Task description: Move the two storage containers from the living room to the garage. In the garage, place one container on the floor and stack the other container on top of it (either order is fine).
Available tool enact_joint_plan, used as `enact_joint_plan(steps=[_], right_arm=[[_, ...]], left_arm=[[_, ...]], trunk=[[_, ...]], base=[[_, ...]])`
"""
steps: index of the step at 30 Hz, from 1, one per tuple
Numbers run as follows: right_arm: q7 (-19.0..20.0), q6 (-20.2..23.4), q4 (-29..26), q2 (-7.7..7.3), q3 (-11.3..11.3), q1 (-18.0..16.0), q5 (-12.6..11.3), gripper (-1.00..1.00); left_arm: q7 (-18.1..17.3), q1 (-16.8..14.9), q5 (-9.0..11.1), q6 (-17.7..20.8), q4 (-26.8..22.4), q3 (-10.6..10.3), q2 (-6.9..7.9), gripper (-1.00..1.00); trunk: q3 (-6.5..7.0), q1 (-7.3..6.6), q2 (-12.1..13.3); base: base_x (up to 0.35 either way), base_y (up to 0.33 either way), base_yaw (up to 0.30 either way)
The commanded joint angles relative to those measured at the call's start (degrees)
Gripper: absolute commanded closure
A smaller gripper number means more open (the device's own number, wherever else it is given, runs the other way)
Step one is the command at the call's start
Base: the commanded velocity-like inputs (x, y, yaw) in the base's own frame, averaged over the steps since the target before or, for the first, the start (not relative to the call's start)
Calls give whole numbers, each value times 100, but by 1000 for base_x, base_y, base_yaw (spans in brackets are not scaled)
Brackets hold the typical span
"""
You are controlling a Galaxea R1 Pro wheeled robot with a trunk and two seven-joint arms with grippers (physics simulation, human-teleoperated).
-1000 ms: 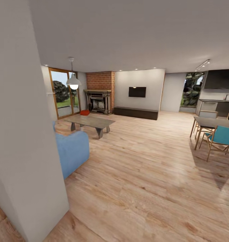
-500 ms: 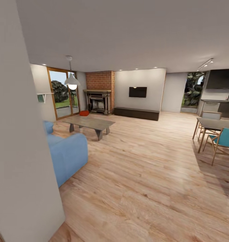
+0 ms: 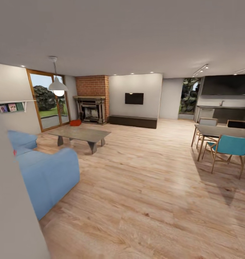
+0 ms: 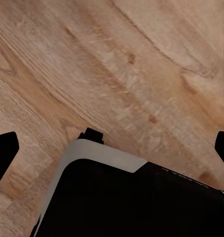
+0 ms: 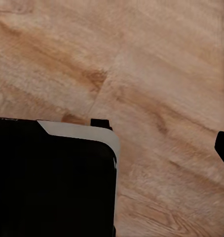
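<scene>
I am looking into the living room with its light wood plank floor (image 3: 144,187). Far off, beside the dark fireplace (image 3: 89,110) under the red brick chimney, an orange-red storage container (image 3: 75,122) sits on the planks; it is too small to tell whether it is one bin or two. My left gripper (image 4: 112,148) hangs open over bare planks, a black fingertip at each side of its wrist view. My right gripper (image 5: 112,148) also points down at the planks; one fingertip (image 5: 223,147) shows at the frame edge, spread wide. Both are empty.
A blue sofa (image 3: 43,172) stands close on the left behind a grey wall corner (image 3: 10,216). A low coffee table (image 3: 81,135) lies between me and the fireplace. A dining table with teal chairs (image 3: 227,145) is at the right. My dark base (image 4: 131,202) shows below both wrists.
The camera has advanced past the wall corner, which now covers much less of the left side. More of the sofa and a wall shelf have come into view.
</scene>
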Motion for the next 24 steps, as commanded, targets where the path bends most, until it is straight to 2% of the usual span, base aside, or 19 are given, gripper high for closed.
enact_joint_plan(steps=[1, 9, 24], right_arm=[[-9, -27, 17, 5, 49, -9, -41, -100], [-9, -27, 17, 5, 66, -9, -33, -100], [-41, 41, 17, -11, 140, -9, -15, -100]], left_arm=[[6, -3, 0, -15, 1, 28, 1, -100], [6, -3, 1, -15, 1, 28, 0, -100], [6, -3, 1, -15, 1, 28, -2, -100]], trunk=[[-9, 4, -6], [-9, 4, -6], [-9, 4, -6]], base=[[323, 0, -298], [323, 0, -254], [323, 0, -9]])
